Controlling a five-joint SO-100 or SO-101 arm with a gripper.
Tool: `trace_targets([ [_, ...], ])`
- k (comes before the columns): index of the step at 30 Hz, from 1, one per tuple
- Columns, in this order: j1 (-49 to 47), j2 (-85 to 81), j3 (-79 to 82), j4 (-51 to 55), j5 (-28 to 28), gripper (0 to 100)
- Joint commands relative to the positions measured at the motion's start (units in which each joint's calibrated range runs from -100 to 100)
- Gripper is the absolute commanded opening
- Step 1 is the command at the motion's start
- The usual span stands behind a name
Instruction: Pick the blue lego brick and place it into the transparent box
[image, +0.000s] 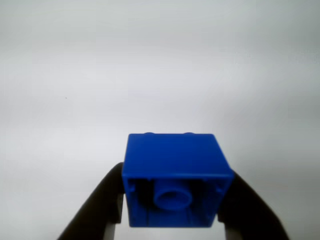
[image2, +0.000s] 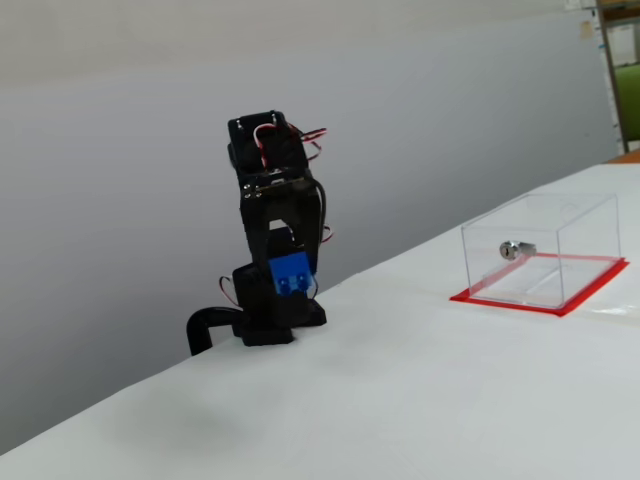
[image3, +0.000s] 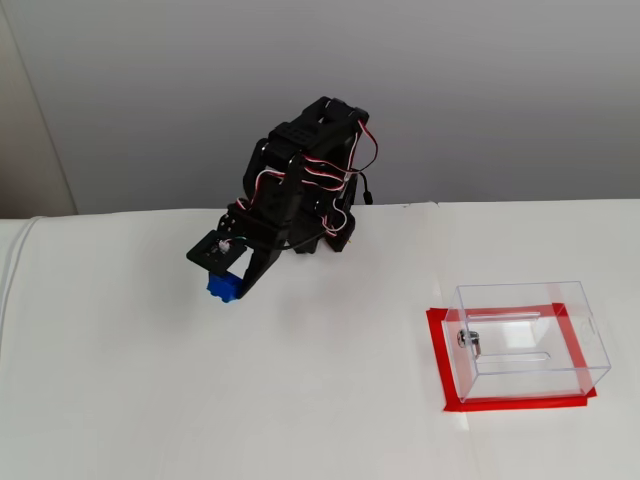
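Observation:
The blue lego brick is clamped between my gripper's two black fingers in the wrist view, its hollow underside with a round tube facing the camera. In both fixed views the brick hangs in the gripper, lifted above the white table near the arm's base. The transparent box, on a red base mat with a small silver lock fitting, stands well apart to the right in both fixed views, empty.
The white table stretches wide between the arm and the box. The arm's black base sits at the table's back edge against a grey wall. A seam or edge runs down the table's left side.

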Motion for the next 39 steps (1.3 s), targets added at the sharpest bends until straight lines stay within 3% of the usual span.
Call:
trace_targets([
  [1, -6.46, -2.29, -4.15, -3.78, -1.62, 7],
  [10, -24.95, -1.27, -5.78, -10.48, -3.24, 7],
  [39, -77.52, 19.26, -26.21, -10.3, -2.61, 7],
])
